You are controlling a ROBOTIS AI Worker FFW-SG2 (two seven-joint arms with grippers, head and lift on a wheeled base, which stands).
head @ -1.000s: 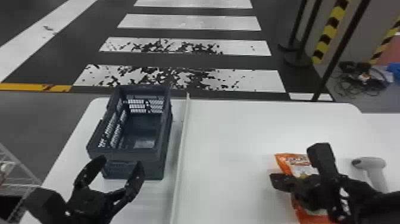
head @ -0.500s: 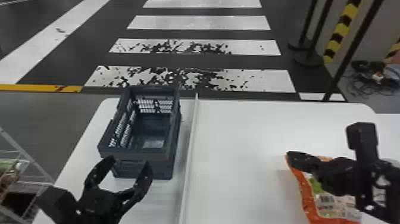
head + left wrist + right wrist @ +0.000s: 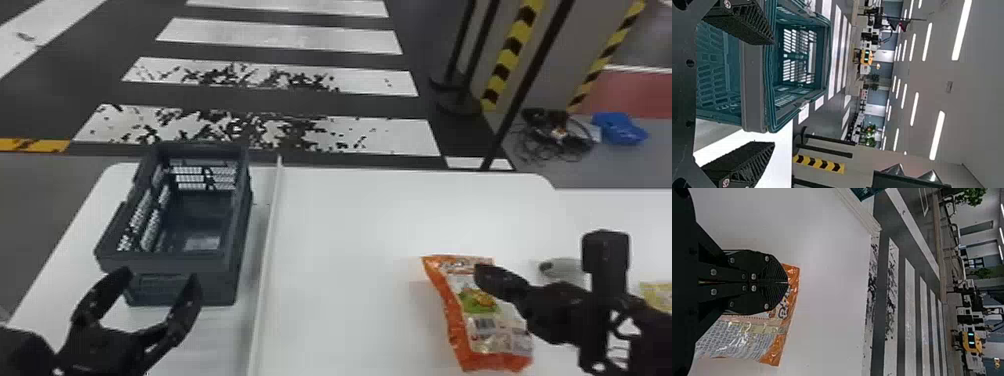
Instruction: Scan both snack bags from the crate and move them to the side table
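Observation:
In the head view, an orange snack bag [image 3: 455, 320] lies on the white table [image 3: 350, 250] at the right, printed side up. My right gripper [image 3: 479, 272] is shut just over its upper part; its fingers meet above the bag [image 3: 779, 344] in the right wrist view, where the gripper [image 3: 787, 282] hides some of it. A yellow packet [image 3: 656, 294] shows at the right edge, partly behind the arm. At the near side of the dark crate [image 3: 165, 257], my left gripper [image 3: 161, 276] stands open. The left wrist view has the gripper [image 3: 773, 93] with the crate [image 3: 752, 86] beyond its parted fingers.
A raised white divider [image 3: 265, 260] runs along the table between crate and bag. To the right of the bag lies a pale scanner [image 3: 560, 267], partly behind the right arm. The side table [image 3: 625, 205] adjoins at the right. Dark posts [image 3: 525, 85] stand behind.
The head view has shifted. Relative to the table, my right gripper has moved up and to the right over the orange bag, which has stayed about in place. The left gripper remains near the crate.

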